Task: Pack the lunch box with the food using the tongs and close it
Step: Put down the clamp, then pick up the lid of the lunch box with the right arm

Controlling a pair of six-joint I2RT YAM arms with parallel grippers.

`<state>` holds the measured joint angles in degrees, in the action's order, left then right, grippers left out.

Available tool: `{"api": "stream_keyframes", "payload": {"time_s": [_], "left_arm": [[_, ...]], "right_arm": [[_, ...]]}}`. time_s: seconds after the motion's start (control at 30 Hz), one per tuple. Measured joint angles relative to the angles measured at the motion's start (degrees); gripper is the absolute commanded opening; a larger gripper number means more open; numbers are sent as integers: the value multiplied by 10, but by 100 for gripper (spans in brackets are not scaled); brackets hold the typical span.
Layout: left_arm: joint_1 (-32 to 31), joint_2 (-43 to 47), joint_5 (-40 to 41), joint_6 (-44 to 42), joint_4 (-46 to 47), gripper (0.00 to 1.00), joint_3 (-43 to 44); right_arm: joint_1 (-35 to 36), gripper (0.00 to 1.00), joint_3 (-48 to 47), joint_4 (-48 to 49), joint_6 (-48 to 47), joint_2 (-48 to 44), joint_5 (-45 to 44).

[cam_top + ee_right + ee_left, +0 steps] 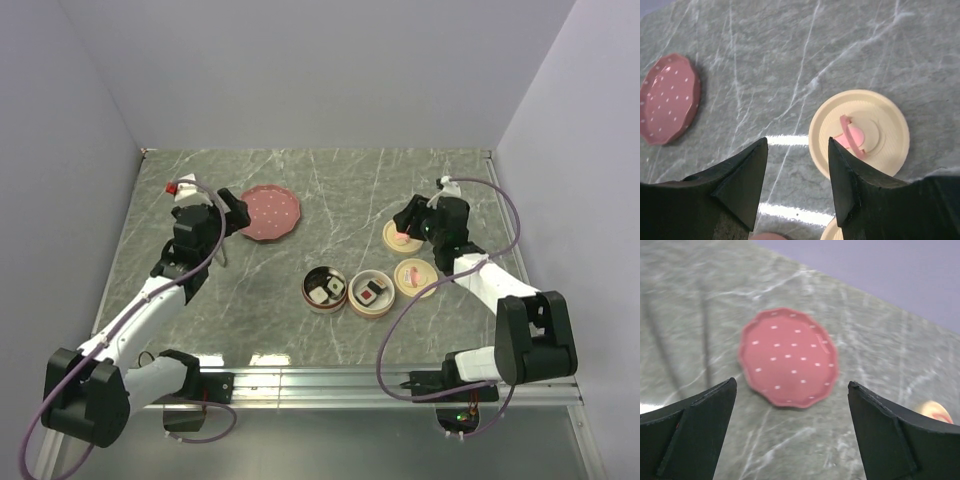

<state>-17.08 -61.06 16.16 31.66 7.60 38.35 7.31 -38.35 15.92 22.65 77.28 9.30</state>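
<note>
The lunch box is two round tan bowls, the left one (325, 290) and the right one (371, 293), standing side by side at mid table. Food lies in both: two pieces (327, 291) in the left bowl and a red-topped piece (370, 294) in the right. My left gripper (240, 212) (792, 385) hangs open and empty just short of the empty pink plate (270, 212) (788, 356). A thin grey sliver (222, 258) shows beside the left arm; whether it is the tongs I cannot tell. My right gripper (405, 222) (797, 142) is open over the table, with one fingertip at the left edge of a cream lid (402, 236) (875, 125).
A second cream lid (414, 276) lies nearer, right of the bowls. The cream lid under the right gripper has a pink handle (852, 137). Grey walls close in the marble table on three sides, and a metal rail runs along its near edge.
</note>
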Motion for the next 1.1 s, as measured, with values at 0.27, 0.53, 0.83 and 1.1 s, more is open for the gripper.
{"api": "stream_keyframes", "payload": {"time_s": [0.27,0.53,0.83,1.1], "left_arm": [[-2,-46,-114,-25,104,100,-20],[-3,-123,-201,-32,170,100,-24],[-3,-154,-236,-41,198,99,-10],[-3,-168,-236,-55,201,99,-2]], "right_arm": [[2,58,-72,-52,0,60,-52],[2,55,-147,-134,1,150,-83],[3,49,-180,-205,3,182,-95],[17,44,-182,-236,5,189,-104]]}}
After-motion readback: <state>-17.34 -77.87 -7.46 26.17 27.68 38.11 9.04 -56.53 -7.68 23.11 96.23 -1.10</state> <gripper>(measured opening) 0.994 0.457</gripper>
